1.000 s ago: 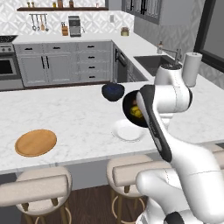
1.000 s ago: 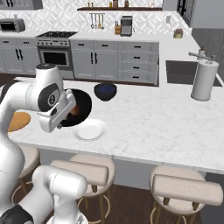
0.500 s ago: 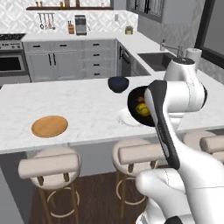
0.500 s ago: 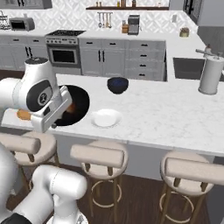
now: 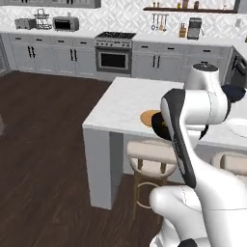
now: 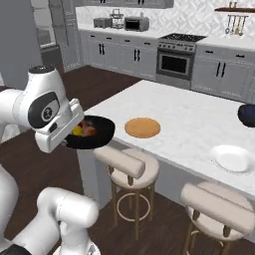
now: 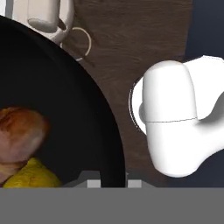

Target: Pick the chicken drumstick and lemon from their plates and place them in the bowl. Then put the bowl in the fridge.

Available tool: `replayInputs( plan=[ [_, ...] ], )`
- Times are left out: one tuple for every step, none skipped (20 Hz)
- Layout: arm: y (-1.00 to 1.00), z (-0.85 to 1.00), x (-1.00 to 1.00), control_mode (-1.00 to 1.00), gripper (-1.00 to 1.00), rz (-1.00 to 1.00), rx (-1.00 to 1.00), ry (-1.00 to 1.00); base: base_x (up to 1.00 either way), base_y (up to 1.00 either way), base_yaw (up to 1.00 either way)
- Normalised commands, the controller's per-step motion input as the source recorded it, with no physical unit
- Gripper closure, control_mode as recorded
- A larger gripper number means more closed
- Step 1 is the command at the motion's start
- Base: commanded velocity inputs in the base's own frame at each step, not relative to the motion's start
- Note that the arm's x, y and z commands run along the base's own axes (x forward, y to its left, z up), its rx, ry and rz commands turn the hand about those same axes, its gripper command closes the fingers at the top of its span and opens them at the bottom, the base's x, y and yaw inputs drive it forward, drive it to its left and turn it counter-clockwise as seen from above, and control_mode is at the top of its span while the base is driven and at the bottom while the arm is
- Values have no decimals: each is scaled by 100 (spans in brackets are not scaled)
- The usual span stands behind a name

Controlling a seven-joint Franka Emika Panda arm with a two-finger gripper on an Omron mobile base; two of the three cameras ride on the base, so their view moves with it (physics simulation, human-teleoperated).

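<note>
My gripper (image 7: pixel 111 181) is shut on the rim of the glossy black bowl (image 7: pixel 65 109) and holds it in the air. Inside the bowl lie the reddish-brown chicken drumstick (image 7: pixel 19 131) and the yellow lemon (image 7: pixel 33 177), touching each other. From the right base view the bowl (image 6: pixel 97 133) hangs off the island's left end, over the dark floor, with the lemon (image 6: pixel 77 131) and drumstick (image 6: pixel 88 128) showing in it. The tan wooden plate (image 6: pixel 142 127) and the white plate (image 6: pixel 232 158) sit bare on the island. A tall grey panel (image 6: pixel 15 45) stands far left; I cannot tell whether it is the fridge.
The white marble island (image 6: pixel 189 112) runs to the right, with padded stools (image 6: pixel 127 162) along its near side. A small dark blue bowl (image 6: pixel 247 114) sits at its far right. Grey cabinets and a steel range (image 6: pixel 177 60) line the back wall. Dark wood floor (image 5: pixel 43 144) spreads to the left.
Both base views have swung left as the base drove, so the island now lies to the right. The bowl stays in my grip with the drumstick and lemon inside.
</note>
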Motion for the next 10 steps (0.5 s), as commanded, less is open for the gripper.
replayInputs(
  plan=[
    [0,0,0,100,100,0,0,0,0,84,78],
    [0,0,0,100,100,0,0,0,0,88,76],
    [0,0,0,100,100,0,0,0,13,89,71],
    [0,0,0,100,100,0,0,0,60,95,59],
    [0,0,0,100,100,0,0,0,95,93,51],
    [0,0,0,100,100,0,0,0,100,93,46],
    [0,0,0,100,100,0,0,0,100,92,46],
    [0,0,0,100,100,0,0,0,100,94,44],
    [0,0,0,100,100,0,0,0,100,89,43],
    [0,0,0,100,100,0,0,0,100,89,41]
  ],
)
